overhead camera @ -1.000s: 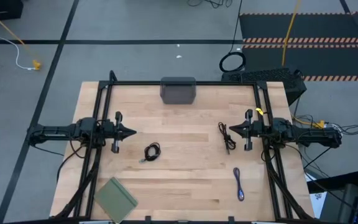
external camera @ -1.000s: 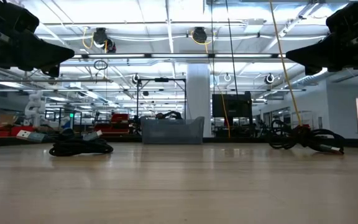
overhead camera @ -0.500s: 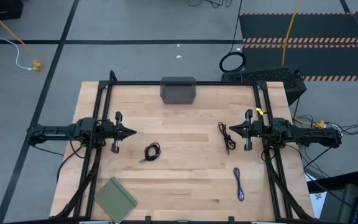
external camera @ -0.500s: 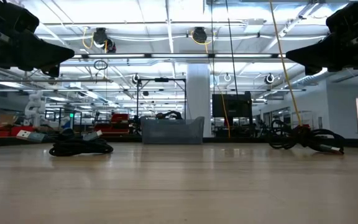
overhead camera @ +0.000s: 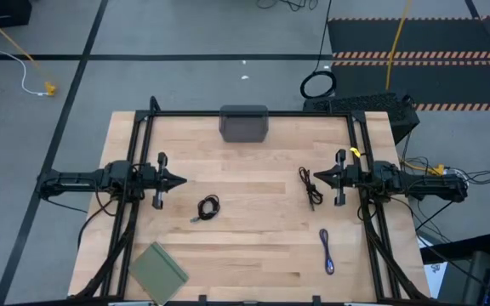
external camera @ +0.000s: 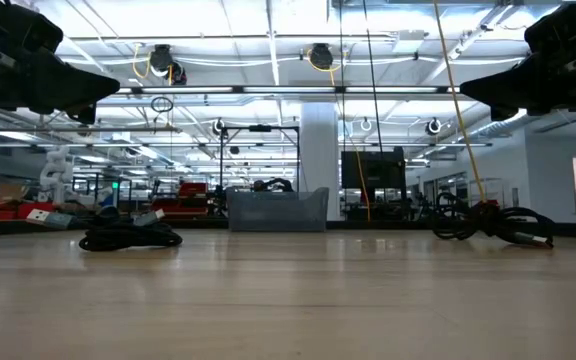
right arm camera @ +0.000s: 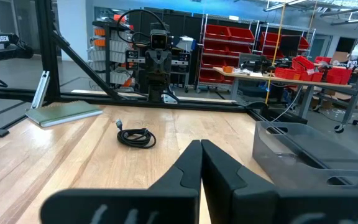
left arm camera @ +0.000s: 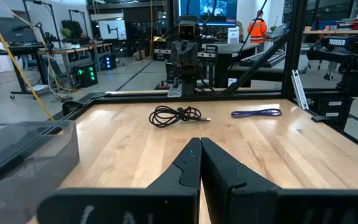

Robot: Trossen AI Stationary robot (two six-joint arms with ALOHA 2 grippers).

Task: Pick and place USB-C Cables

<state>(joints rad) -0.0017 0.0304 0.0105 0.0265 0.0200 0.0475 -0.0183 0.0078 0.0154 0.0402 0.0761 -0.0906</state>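
A coiled black cable (overhead camera: 207, 207) lies flat on the table left of centre; it also shows in the right wrist view (right arm camera: 137, 137) and the low view (external camera: 128, 238). A loosely bundled black cable (overhead camera: 310, 186) lies just off my right gripper's tips, also in the left wrist view (left arm camera: 178, 116). A purple-blue folded cable (overhead camera: 327, 252) lies near the front right, also in the left wrist view (left arm camera: 256, 113). My left gripper (overhead camera: 182, 179) hovers shut and empty at the left side. My right gripper (overhead camera: 316, 178) hovers shut and empty at the right side.
A dark grey tray (overhead camera: 243, 123) stands at the table's far edge, middle. A flat green pad (overhead camera: 158, 270) lies at the near left corner. A black frame (overhead camera: 253, 114) runs along the far edge and both sides.
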